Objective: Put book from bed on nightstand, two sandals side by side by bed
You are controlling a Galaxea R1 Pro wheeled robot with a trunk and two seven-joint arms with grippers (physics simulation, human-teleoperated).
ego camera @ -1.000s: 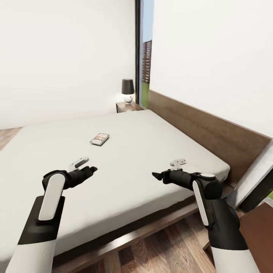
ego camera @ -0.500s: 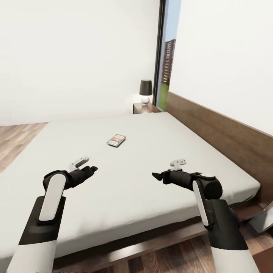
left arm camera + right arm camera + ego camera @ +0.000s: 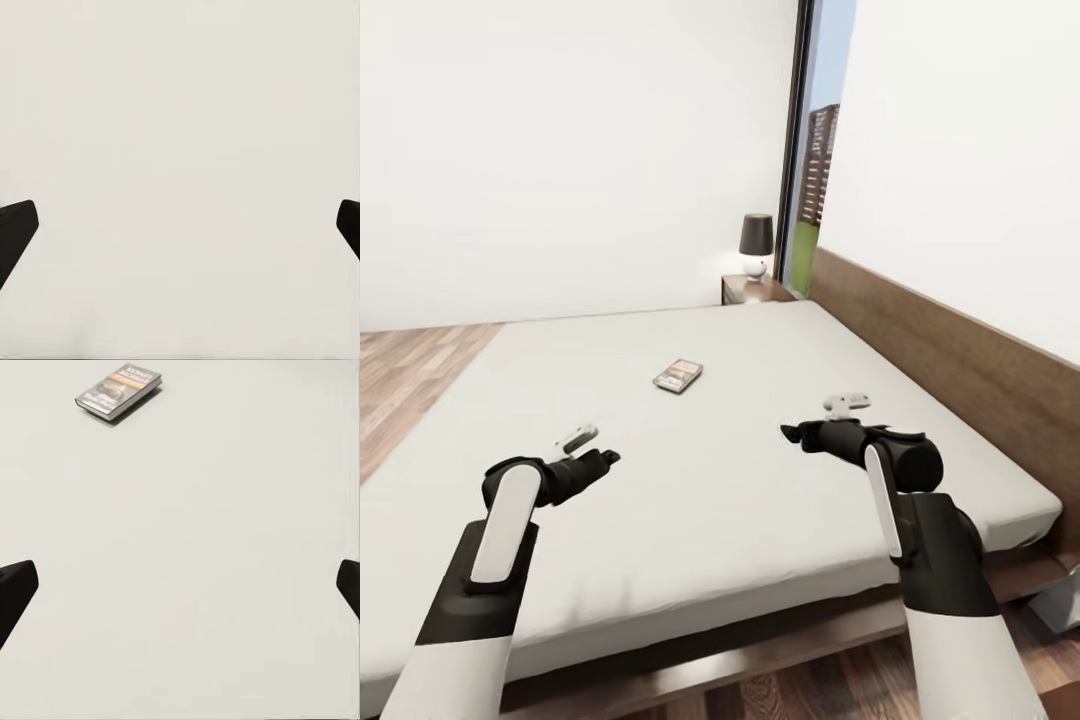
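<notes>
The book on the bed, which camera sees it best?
The right wrist view: the book lies flat on the pale mattress, near enough to show its orange picture and white lettering. The head view shows it small, mid-bed, beyond both arms. The left wrist view shows bare mattress between open fingers.

The bed [image 3: 740,480] offers a wide bare mattress around the book [image 3: 678,376], open to reach from the near side, left and right. The headboard [image 3: 950,350] walls off the right edge. On the far nightstand [image 3: 755,289] a lamp [image 3: 756,243] takes what looks like most of the top.
</notes>
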